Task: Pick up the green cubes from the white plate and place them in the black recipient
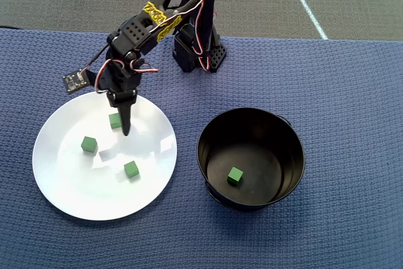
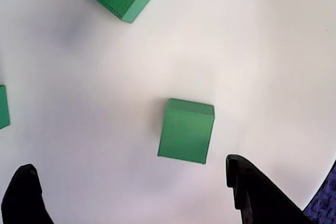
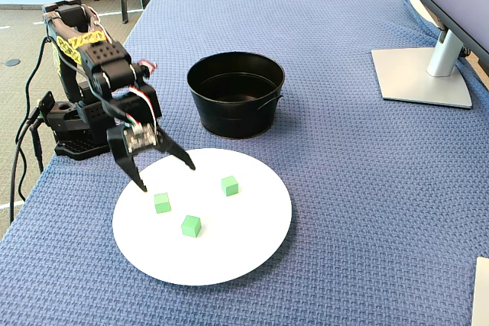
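Wrist view cuts one green cube (image 2: 2, 107) short (tool (image 2: 131, 192) spread, empty).

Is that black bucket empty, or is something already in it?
Not empty. The overhead view shows one green cube lying on the floor of the black bucket. The other three cubes are on the white plate.

The white plate (image 1: 63, 181) looks smooth and glossy, catching bright reflections. The green cubes (image 2: 186, 130) are matt, one showing a finely dotted, textured face in the wrist view. The black recipient (image 1: 286, 137) looks like thin dark metal with a shiny inside. A blue woven cloth (image 3: 367, 188) with a waffle-like rough texture covers the counter. The pincer (image 3: 164, 174) is matt black plastic.
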Robot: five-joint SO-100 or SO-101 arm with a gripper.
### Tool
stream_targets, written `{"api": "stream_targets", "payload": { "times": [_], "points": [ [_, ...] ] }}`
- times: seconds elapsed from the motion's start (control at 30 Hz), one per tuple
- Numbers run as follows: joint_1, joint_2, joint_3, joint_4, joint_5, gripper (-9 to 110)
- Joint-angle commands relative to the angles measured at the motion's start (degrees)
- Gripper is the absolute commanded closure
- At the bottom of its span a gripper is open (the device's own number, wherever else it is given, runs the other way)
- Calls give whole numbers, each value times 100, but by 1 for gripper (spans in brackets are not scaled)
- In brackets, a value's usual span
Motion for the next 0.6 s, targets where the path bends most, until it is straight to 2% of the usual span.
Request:
{"api": "stream_targets", "payload": {
  "times": [0.0, 0.57],
  "points": [
    [211, -88, -202, -246, -211, 61],
    [132, -870, -413, -633, 272, 61]
  ]
}}
